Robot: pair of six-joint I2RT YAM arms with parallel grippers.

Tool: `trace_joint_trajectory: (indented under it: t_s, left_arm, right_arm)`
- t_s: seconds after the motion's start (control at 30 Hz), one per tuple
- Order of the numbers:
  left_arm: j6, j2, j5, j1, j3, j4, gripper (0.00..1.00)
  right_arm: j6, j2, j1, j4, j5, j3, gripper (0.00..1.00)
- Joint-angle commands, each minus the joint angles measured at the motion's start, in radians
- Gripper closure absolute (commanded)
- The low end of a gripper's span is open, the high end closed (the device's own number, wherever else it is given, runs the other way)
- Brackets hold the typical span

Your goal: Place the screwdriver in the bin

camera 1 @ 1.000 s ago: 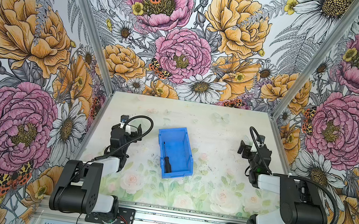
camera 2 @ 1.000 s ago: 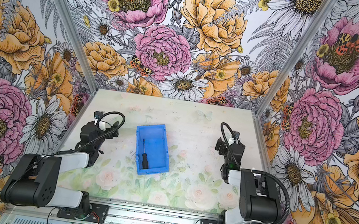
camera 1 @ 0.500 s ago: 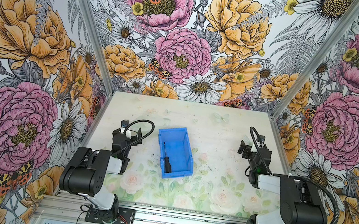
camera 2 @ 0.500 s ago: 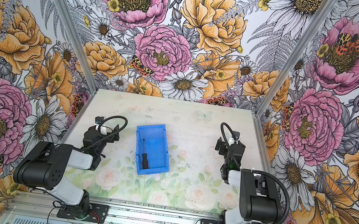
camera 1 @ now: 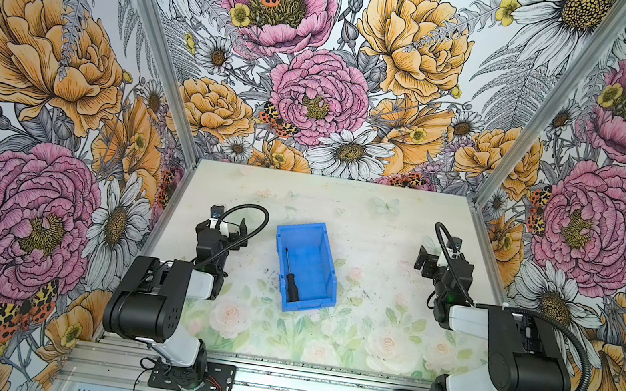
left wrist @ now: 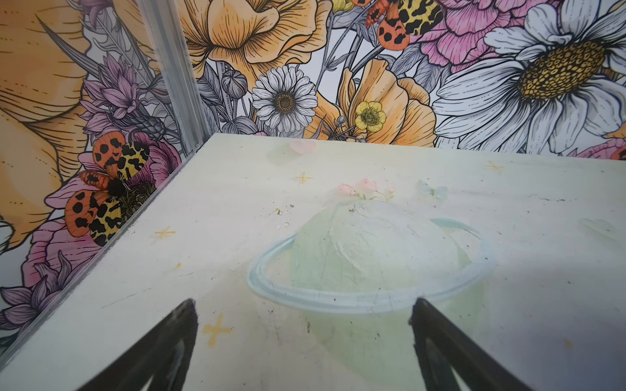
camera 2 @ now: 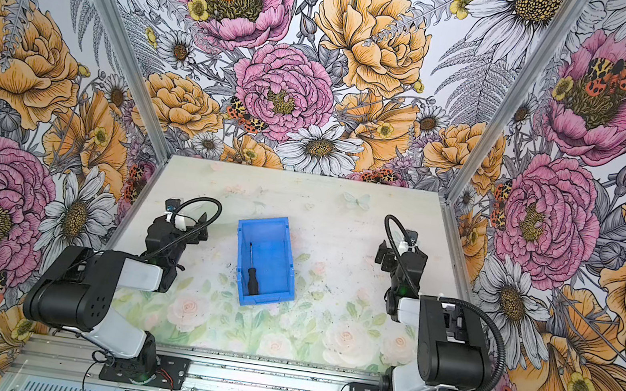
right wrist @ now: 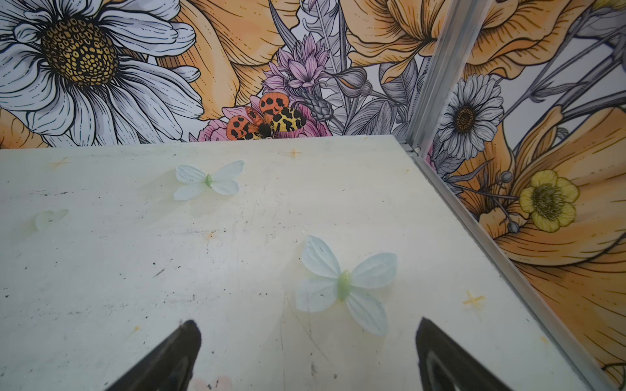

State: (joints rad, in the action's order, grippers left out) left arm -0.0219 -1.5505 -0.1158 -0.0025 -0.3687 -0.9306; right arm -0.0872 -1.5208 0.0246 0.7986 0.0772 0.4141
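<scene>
- My left tool (left wrist: 305, 301) has its two black fingers (left wrist: 162, 348) wide apart with nothing between them. Under the gap there is only the pale worktop (left wrist: 237, 210), which carries a faded printed ringed planet (left wrist: 369, 257).
- My right tool (right wrist: 306, 321) looks the same: its fingers are spread wide and grip nothing. It sits over a pale printed butterfly (right wrist: 343, 284) on the worktop.
- The small slim screwdriver (camera 1: 293, 289), with a thin dark metal shaft and a black handle, lies flat on the floor of the bright blue rectangular plastic bin (camera 1: 328, 266). Both top views show it there.
- The screwdriver runs along the bin's 9 o'clock wall. Its shaft tip points to about 11 o'clock, and its handle is at the 6 o'clock end, close to the near wall.
- The bin sits open-topped near the middle of the worktop. Its long side runs roughly from 12 to 6 o'clock, with the far end turned a little towards 11.
- In both top views my left tool is at the bin's 9 o'clock, near it but apart. My right tool is at the bin's 3 o'clock and farther off. Neither one touches the bin or the screwdriver.
- Both of my arms are folded back with their elbows towards the 6 o'clock edge. Their bases are bolted there to a silver aluminium rail (camera 1: 317, 378).
- Walls printed with large pink, orange and white flowers (camera 1: 318, 92) close the worktop in at 9, 12 and 3 o'clock.
</scene>
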Motion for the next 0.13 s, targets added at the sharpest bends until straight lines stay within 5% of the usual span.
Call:
trace_joint_trajectory:
  t_s: [0.0, 0.1]
  left_arm:
    - [0.007, 0.001, -0.003, -0.003, -0.014, 0.004, 0.01]
    - [0.01, 0.002, 0.005, 0.002, -0.014, 0.005, 0.01]
  right_arm:
    - [0.009, -0.012, -0.005, 0.028, 0.004, -0.005, 0.0]
    - [0.008, -0.008, -0.004, 0.037, 0.001, -0.012, 0.01]
